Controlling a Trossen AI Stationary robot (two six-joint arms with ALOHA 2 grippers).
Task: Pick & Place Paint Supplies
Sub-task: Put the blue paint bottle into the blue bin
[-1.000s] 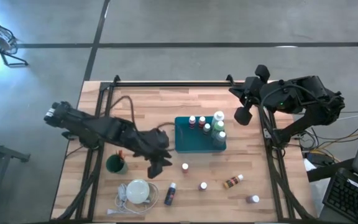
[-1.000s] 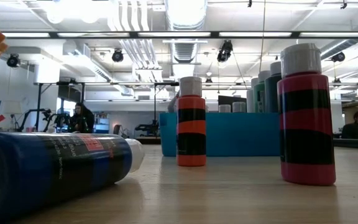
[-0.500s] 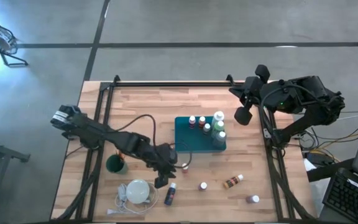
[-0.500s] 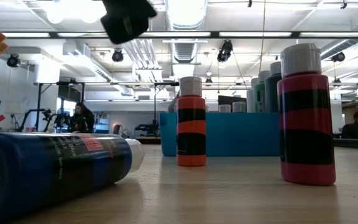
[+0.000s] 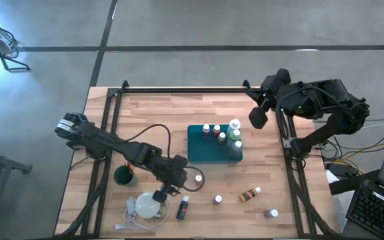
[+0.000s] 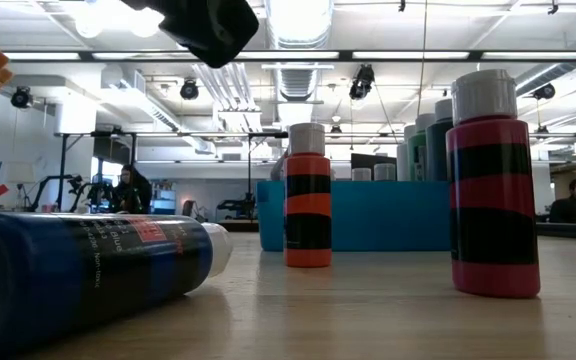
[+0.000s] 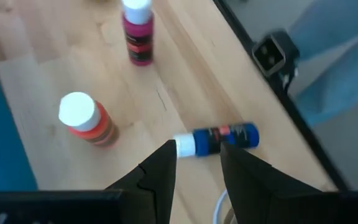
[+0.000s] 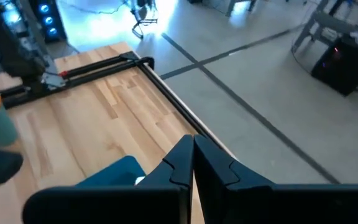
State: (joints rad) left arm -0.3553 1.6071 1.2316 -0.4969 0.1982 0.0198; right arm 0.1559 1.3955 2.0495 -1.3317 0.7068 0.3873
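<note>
The left gripper hangs with jaws partly parted and empty, directly above a blue paint bottle lying on its side. The bottle looks light, rigid, smooth and likely to roll; grasping across its body seems best. Beyond stand an orange bottle, bare wooden table, then workshop floor. The right gripper is closed, beside the teal tray.

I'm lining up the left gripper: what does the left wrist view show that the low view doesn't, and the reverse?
Only the left wrist: the open left gripper above the lying blue bottle, empty.
Only the low: the bottles in the teal tray, and the room behind.
Both: the blue bottle, the orange bottle and the pink bottle, both upright.
</note>
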